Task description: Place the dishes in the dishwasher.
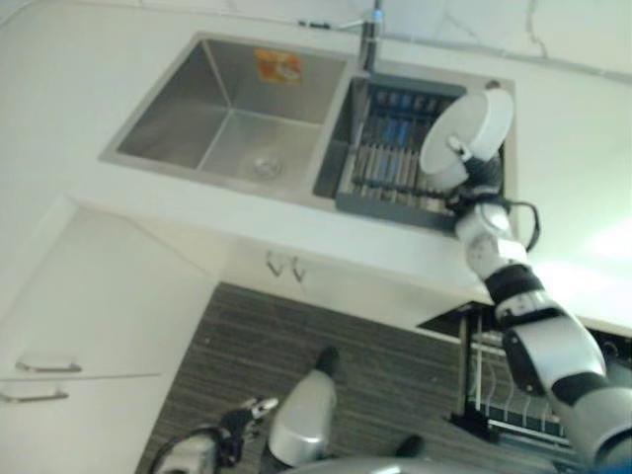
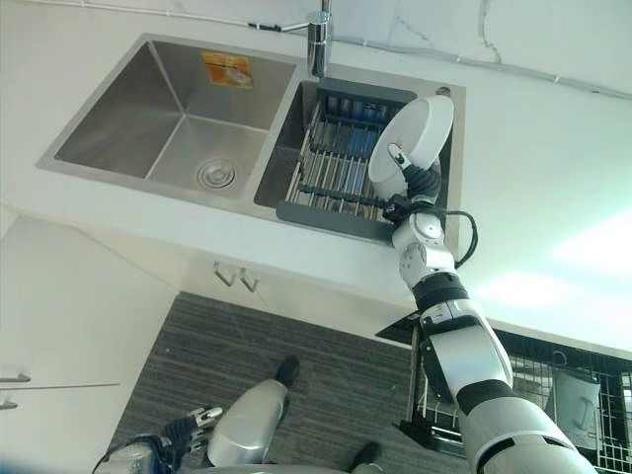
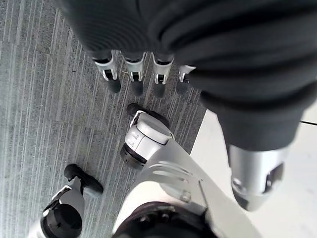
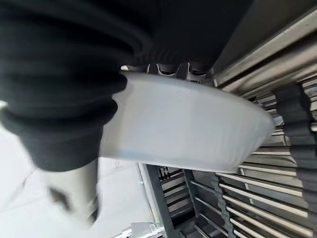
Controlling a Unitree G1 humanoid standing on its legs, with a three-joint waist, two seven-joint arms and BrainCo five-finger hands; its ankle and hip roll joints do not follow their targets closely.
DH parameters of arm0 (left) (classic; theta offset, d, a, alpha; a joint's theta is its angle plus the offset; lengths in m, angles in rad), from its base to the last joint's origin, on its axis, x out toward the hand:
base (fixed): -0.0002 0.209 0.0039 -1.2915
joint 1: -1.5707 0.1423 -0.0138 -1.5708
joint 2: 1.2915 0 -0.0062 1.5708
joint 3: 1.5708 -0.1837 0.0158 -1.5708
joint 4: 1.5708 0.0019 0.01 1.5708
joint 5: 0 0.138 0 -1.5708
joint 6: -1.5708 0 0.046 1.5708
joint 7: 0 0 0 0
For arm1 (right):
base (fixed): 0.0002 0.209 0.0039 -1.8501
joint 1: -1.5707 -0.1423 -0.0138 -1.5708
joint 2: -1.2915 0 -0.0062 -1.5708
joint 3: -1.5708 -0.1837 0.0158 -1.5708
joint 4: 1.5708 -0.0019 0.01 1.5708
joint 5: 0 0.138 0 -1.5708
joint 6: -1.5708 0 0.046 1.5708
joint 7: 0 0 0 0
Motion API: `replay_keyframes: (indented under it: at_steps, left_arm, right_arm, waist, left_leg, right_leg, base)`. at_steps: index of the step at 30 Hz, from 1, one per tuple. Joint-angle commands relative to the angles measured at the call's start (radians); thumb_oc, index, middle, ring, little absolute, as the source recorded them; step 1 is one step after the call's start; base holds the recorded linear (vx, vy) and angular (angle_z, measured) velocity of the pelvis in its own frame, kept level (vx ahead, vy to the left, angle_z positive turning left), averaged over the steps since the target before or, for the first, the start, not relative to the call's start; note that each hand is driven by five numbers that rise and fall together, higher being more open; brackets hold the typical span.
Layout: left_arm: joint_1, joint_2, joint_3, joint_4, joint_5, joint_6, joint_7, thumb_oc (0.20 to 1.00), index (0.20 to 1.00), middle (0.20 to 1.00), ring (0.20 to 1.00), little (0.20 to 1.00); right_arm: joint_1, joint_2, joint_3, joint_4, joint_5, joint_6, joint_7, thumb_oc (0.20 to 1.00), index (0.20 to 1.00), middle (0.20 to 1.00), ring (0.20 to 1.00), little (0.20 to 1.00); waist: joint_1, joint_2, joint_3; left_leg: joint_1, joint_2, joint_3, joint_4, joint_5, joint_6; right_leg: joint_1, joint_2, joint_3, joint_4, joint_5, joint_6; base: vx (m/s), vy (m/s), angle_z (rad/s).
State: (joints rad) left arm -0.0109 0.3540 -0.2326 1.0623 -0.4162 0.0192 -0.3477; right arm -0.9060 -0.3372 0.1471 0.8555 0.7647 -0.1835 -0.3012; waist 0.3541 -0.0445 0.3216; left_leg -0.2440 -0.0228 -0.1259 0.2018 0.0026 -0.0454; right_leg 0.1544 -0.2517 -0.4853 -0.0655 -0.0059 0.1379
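Observation:
A white bowl [image 1: 472,130] is tilted on its side above the right end of the dark drying rack [image 1: 387,166] that sits in the right sink basin. My right hand [image 1: 480,184] is closing on the bowl's rim from below. In the right wrist view the bowl [image 4: 188,126] lies across the hand, with the rack's bars [image 4: 257,198] beyond it. The pulled-out dishwasher rack [image 2: 583,390] of wire shows at the lower right, under the counter. My left hand [image 3: 134,74] hangs low over the striped floor with its fingers straight and nothing in it.
The left sink basin [image 1: 222,123] holds nothing, and a faucet [image 1: 372,35] rises behind the divider. White counter [image 1: 563,168] surrounds the sink. A white cabinet with handles [image 1: 44,367] stands at the left. A pale item [image 2: 576,403] sits in the dishwasher rack.

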Motion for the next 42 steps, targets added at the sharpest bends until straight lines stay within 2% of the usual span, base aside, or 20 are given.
replay_keyframes:
  at_steps: [1,7,11,15,21,27,32,38,41,42]
  left_arm:
    - [0.014,0.036,-0.039,0.017,-0.046,-0.005,-0.013,1.0,1.0,1.0,1.0,1.0]
    - [0.014,0.042,-0.037,0.001,-0.051,-0.001,-0.016,1.0,1.0,1.0,1.0,1.0]
    - [0.018,0.042,-0.029,0.001,-0.053,-0.001,-0.007,1.0,1.0,1.0,1.0,1.0]
    - [0.024,0.038,-0.023,0.008,-0.041,0.005,-0.005,1.0,1.0,1.0,1.0,1.0]
    - [0.05,0.015,-0.02,0.016,-0.013,0.0,0.0,1.0,1.0,1.0,1.0,1.0]
    - [0.074,0.003,-0.002,0.053,0.017,-0.018,0.006,1.0,1.0,1.0,1.0,1.0]
    - [0.088,-0.009,0.016,0.082,0.042,-0.033,0.008,1.0,1.0,1.0,1.0,1.0]
    - [0.11,-0.037,0.045,0.105,0.079,-0.037,0.01,1.0,1.0,1.0,1.0,1.0]
    - [0.134,-0.064,0.054,0.103,0.08,-0.04,0.014,1.0,1.0,1.0,1.0,1.0]
    - [0.135,-0.066,0.054,0.102,0.082,-0.041,0.015,1.0,1.0,1.0,1.0,1.0]
  right_arm:
    - [-0.047,-0.057,0.042,-0.008,-0.023,-0.063,0.001,0.2,0.2,0.2,0.2,0.2]
    - [-0.058,-0.063,0.051,-0.025,-0.075,-0.107,-0.026,0.2,0.2,0.2,0.2,0.2]
    - [-0.039,-0.053,0.06,-0.069,-0.167,-0.184,-0.098,0.2,0.2,0.2,0.2,0.2]
    - [-0.004,-0.039,0.068,-0.122,-0.23,-0.227,-0.139,0.2,0.2,0.2,0.2,0.2]
    - [0.064,-0.026,0.075,-0.228,-0.312,-0.239,-0.2,0.2,0.2,0.2,0.2,0.2]
    - [0.105,-0.04,0.072,-0.284,-0.346,-0.271,-0.218,0.2,0.2,0.2,0.2,0.2]
    - [0.137,-0.041,0.064,-0.395,-0.366,-0.325,-0.228,0.2,0.2,0.2,0.2,0.2]
    - [0.261,-0.034,0.028,-0.646,-0.396,-0.36,-0.219,0.2,0.2,0.2,0.2,0.2]
    - [0.393,-0.062,-0.014,-0.781,-0.375,-0.375,-0.146,0.2,0.2,0.2,0.2,0.2]
    - [0.401,-0.064,-0.017,-0.785,-0.373,-0.377,-0.141,0.2,0.2,0.2,0.2,0.2]
  waist:
    - [0.039,0.018,-0.042]
    - [0.041,0.01,-0.036]
    - [0.034,0.0,-0.045]
    - [0.02,-0.004,-0.066]
    - [-0.014,-0.01,-0.105]
    - [-0.041,-0.028,-0.143]
    - [-0.073,-0.034,-0.161]
    - [-0.148,-0.021,-0.166]
    - [-0.216,-0.004,-0.16]
    - [-0.219,-0.003,-0.16]
  left_leg:
    - [0.045,0.064,0.013,-0.112,0.033,-0.035]
    - [0.033,0.066,0.018,-0.112,0.033,-0.035]
    - [0.046,0.072,0.031,-0.124,0.033,-0.035]
    - [0.068,0.072,0.041,-0.131,0.027,-0.03]
    - [0.12,0.086,0.071,-0.147,0.016,-0.028]
    - [0.172,0.109,0.106,-0.177,0.016,-0.034]
    - [0.221,0.122,0.135,-0.194,0.01,-0.035]
    - [0.259,0.133,0.172,-0.149,-0.024,-0.024]
    - [0.283,0.147,0.212,-0.101,-0.055,-0.018]
    - [0.286,0.148,0.216,-0.102,-0.055,-0.018]
  right_leg:
    - [0.004,-0.06,0.04,0.053,0.08,0.053]
    - [-0.004,-0.054,0.044,0.048,0.084,0.053]
    - [0.005,-0.05,0.044,0.04,0.086,0.054]
    - [0.012,-0.047,0.051,0.045,0.08,0.051]
    - [0.025,-0.029,0.079,0.054,0.055,0.045]
    - [0.045,0.001,0.098,0.049,0.03,0.04]
    - [0.057,0.025,0.123,0.054,0.004,0.03]
    - [0.034,0.032,0.173,0.128,-0.046,0.011]
    - [0.009,0.036,0.226,0.161,-0.066,0.002]
    - [0.008,0.037,0.229,0.161,-0.066,0.002]
  base:
    - [0.0,0.0,0.0]
    - [-0.03,-0.026,0.0]
    - [-0.03,-0.056,0.0]
    - [-0.02,-0.056,-0.05]
    - [-0.02,-0.05,-0.18]
    - [-0.02,-0.083,-0.24]
    - [-0.03,-0.074,-0.18]
    - [-0.05,-0.051,-0.21]
    - [-0.09,-0.063,-0.35]
    - [-0.06,-0.076,-0.76]
